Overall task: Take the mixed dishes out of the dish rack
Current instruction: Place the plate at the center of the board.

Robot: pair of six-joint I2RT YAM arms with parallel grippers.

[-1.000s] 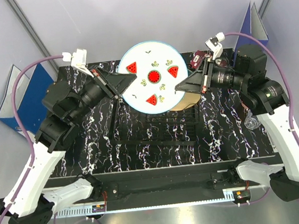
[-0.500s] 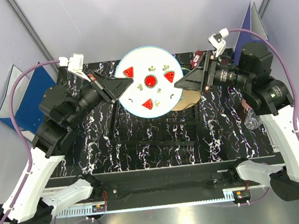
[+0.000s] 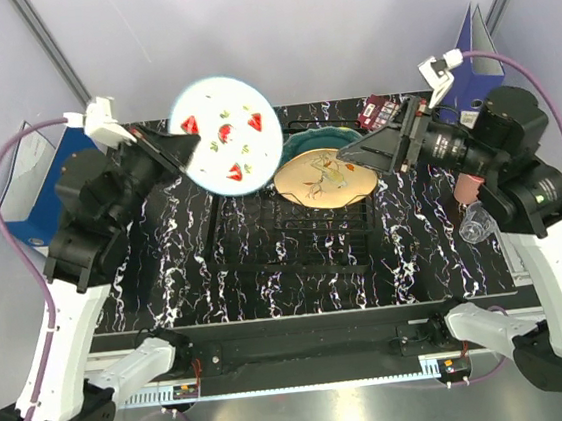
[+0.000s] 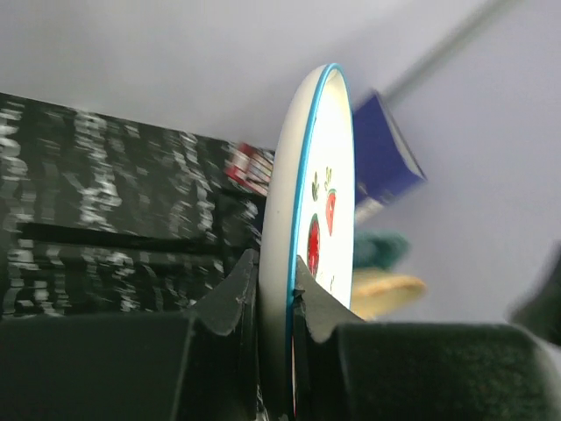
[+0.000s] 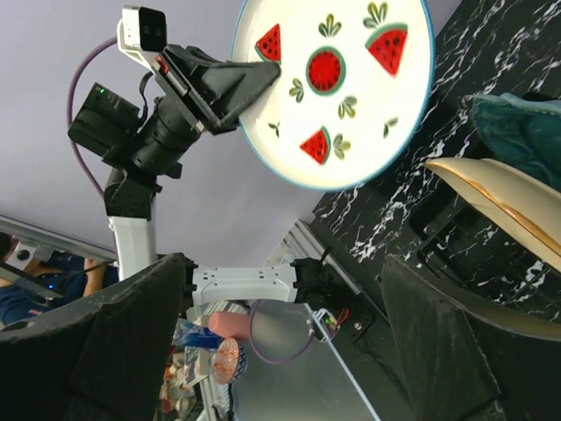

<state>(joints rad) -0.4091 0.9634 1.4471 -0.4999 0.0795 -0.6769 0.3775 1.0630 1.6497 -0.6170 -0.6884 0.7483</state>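
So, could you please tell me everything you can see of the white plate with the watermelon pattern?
The white plate is round and glossy like glazed ceramic, with a thin blue rim and red watermelon slices, one round in the middle, among small green leaves. It hangs in the air, steeply tilted, over the far edge of the table, above the back left part of the dish rack and clear of it. Only the left gripper touches it, shut on the rim with one finger on each face.
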